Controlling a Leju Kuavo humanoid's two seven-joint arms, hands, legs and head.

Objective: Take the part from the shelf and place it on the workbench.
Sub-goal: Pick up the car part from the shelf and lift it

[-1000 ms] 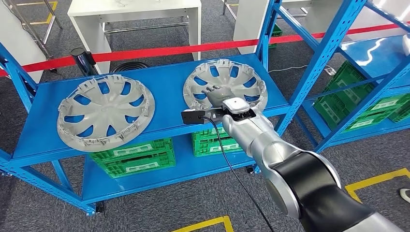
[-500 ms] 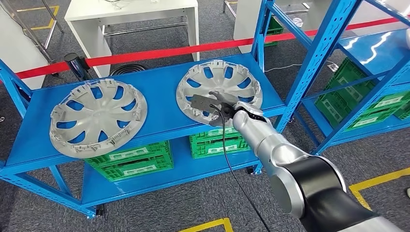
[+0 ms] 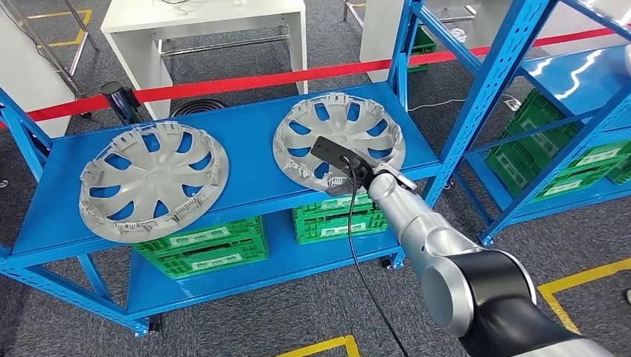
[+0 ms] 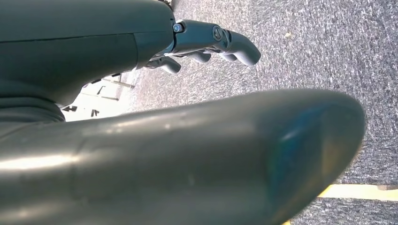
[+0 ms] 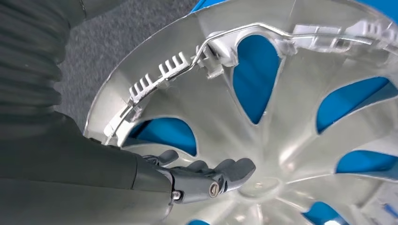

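Reaching over the hubcap (image 3: 338, 138) on the shelf (image 3: 245, 167), the right hand (image 5: 206, 176) (fingers apart, gripping nothing) has lifted nothing yet.

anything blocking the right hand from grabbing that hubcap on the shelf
Nothing visible does. The right hand is already over the right-hand hubcap, its fingers reaching across the inner face toward the hub, with no object between them. The other hubcap lies apart on the same blue shelf, clear of the reach.
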